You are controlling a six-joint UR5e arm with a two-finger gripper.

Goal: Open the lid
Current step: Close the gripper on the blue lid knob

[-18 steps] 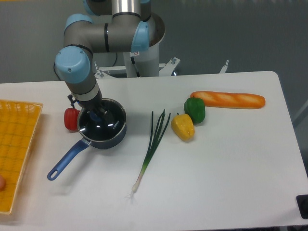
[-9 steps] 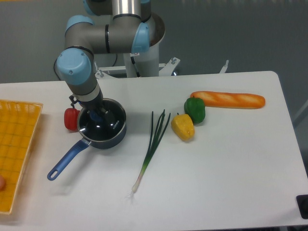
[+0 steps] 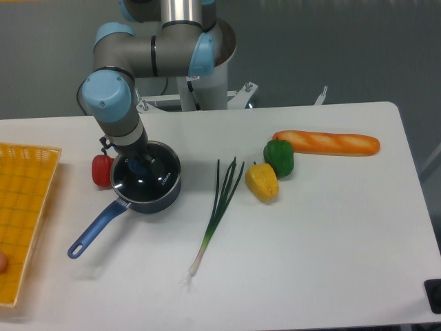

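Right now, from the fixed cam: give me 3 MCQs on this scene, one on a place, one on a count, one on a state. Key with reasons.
1. Where does the spring onion lie?
A. Between the saucepan and the yellow pepper
B. Inside the yellow basket
C. On top of the baguette

2. How many peppers are on the table?
A. One
B. Two
C. Three

3. What state is the lid in?
A. Lying flat on the table
B. Sitting on the saucepan, with the gripper down at its knob
C. Held high in the air

Key: 1 A, the onion lies on bare table with the pan to its left and the yellow pepper to its right. 2 C, red, green and yellow ones show. 3 B, the glass disc covers the pan's rim under the gripper.
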